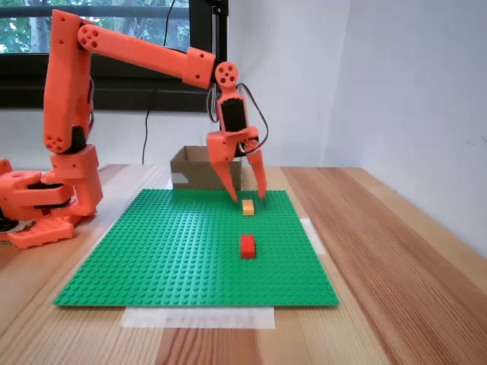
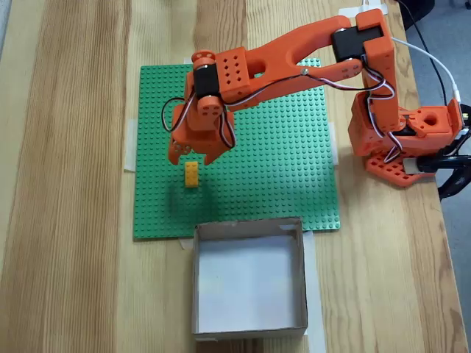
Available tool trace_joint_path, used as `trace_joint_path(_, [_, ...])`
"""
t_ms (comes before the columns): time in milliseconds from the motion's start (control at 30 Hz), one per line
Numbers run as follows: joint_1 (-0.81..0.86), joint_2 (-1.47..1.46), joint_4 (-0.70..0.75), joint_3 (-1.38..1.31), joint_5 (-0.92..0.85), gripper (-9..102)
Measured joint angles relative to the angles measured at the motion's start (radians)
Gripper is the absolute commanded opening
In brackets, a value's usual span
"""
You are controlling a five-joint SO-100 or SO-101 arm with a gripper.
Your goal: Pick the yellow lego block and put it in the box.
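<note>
The yellow lego block (image 1: 248, 207) (image 2: 191, 175) lies on the green studded baseplate (image 1: 167, 251) (image 2: 287, 162), toward the box side. My gripper (image 1: 247, 197) (image 2: 193, 156) hangs open right over it, pointing down. One fingertip stands to each side of the block, slightly above it, and nothing is held. The box (image 1: 199, 169) (image 2: 250, 276), brown cardboard with low walls, stands just off the baseplate edge; in the fixed view from above its inside is bare.
A red brick (image 1: 247, 245) lies on the baseplate, a short way from the yellow one on the side away from the box. The orange arm base (image 1: 46, 198) (image 2: 405, 140) sits on the wooden table beside the plate. White tape holds the plate's edges.
</note>
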Motion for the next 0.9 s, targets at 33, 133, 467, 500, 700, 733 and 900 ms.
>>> trace_joint_path(33, [0.0, -0.002, 0.0, -0.002, 0.0, 21])
trace_joint_path(133, [-0.002, -0.003, 0.0, -0.002, 0.0, 21])
trace_joint_path(467, [0.0, -0.009, 0.017, -0.002, 0.0, 21])
trace_joint_path(500, [0.0, -0.009, 0.017, -0.002, 0.0, 21])
trace_joint_path(700, [0.0, -0.009, 0.017, -0.002, -0.006, 21])
trace_joint_path(733, [0.0, -0.009, 0.017, -0.002, -0.006, 21])
trace_joint_path(900, [0.0, -0.02, 0.017, -0.002, -0.006, 20])
